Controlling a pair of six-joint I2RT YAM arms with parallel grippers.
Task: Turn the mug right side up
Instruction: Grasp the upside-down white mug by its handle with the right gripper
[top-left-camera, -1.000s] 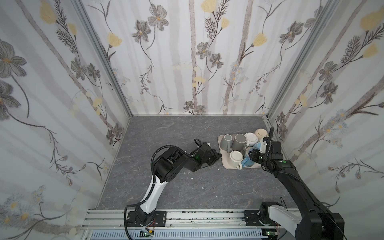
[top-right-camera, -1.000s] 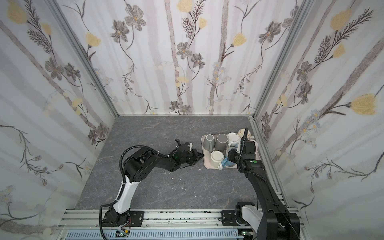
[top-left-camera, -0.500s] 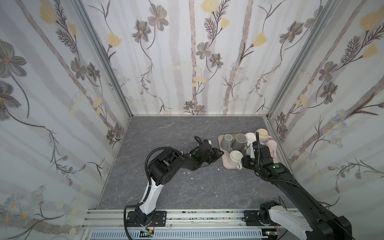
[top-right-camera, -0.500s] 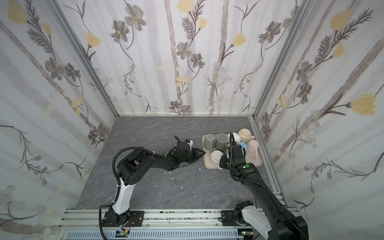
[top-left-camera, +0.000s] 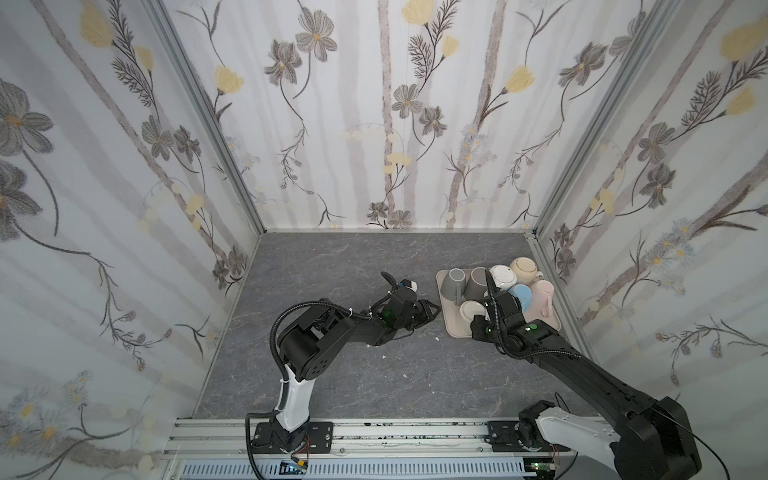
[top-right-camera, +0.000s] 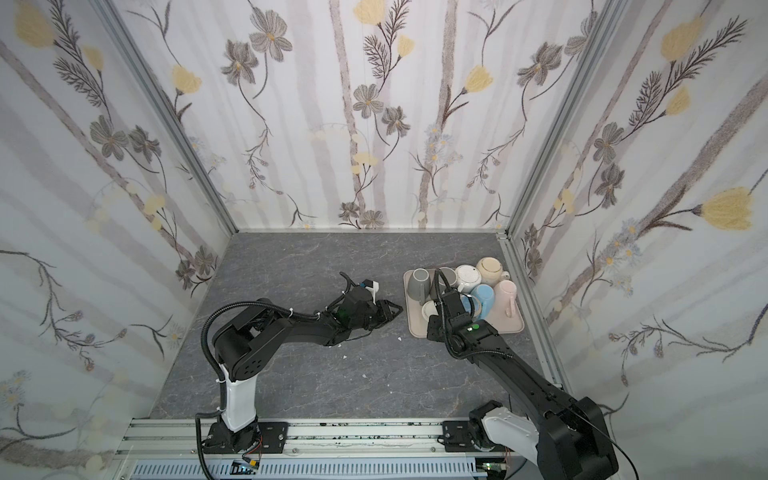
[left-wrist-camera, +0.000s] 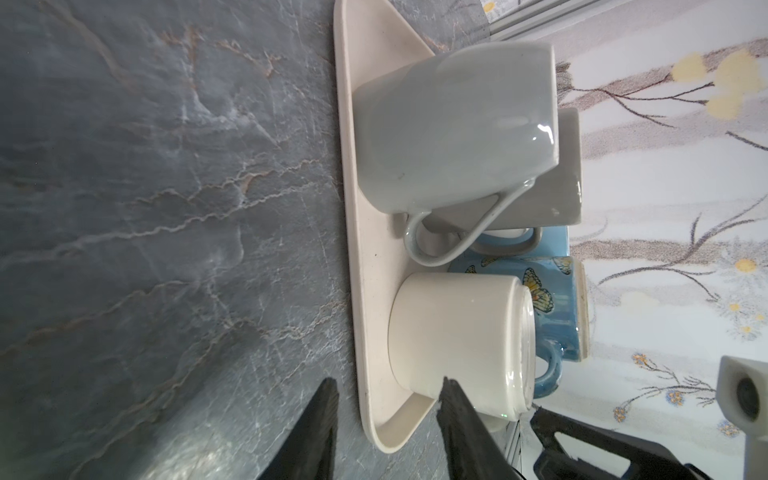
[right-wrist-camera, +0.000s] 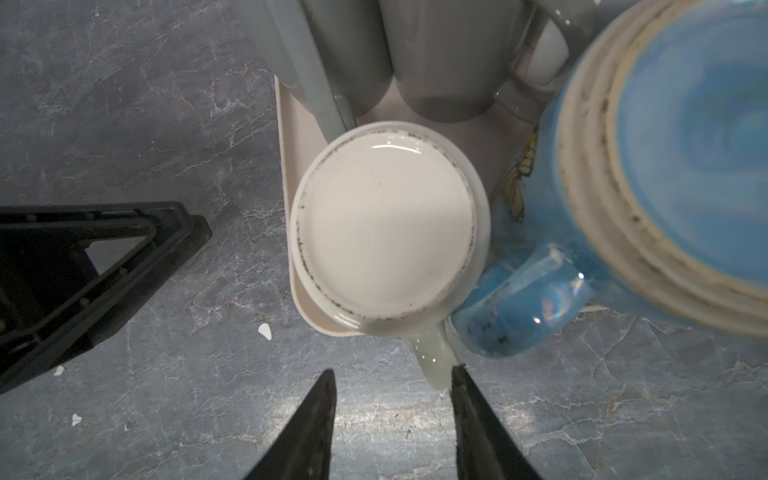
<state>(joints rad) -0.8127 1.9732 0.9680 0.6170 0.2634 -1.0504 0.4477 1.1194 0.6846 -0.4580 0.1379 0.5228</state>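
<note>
Floral-papered walls enclose a grey marbled tabletop (top-left-camera: 332, 374). A beige tray (left-wrist-camera: 365, 249) lies along its right edge, nearer the far right corner than the near one, and is crowded with upturned mugs. Subject of the task, as judged: the white mug (right-wrist-camera: 384, 226) at the tray's near left corner, base up, with its handle (right-wrist-camera: 432, 357) overhanging the tray's near edge. A blue butterfly mug (right-wrist-camera: 665, 166) appears to touch it on the side toward the tray's right edge, and 2 grey mugs (left-wrist-camera: 453, 124) stand just beyond it. The right gripper (right-wrist-camera: 392, 370) hangs over the tray's near edge, jaws partly parted and nothing held. 1 finger sits at the handle, which is off centre in the gap. The left gripper (left-wrist-camera: 386, 386) lies low just beside the tray's left edge, jaws likewise parted and empty. Step in hand, as judged: closing on the white mug. Recommendation: shift the right gripper sideways until the handle is centred between the fingers, or widen the jaws, since the present gap looks narrower than the mug's body. Glazed ceramic is likely slippery, so a firm grip is advised. Lift straight up, clear of the neighbours, before any rotation, because the blue mug's handle (right-wrist-camera: 519, 299) alongside could snag. Set down on bare tabletop, not back among the crowd.
</note>
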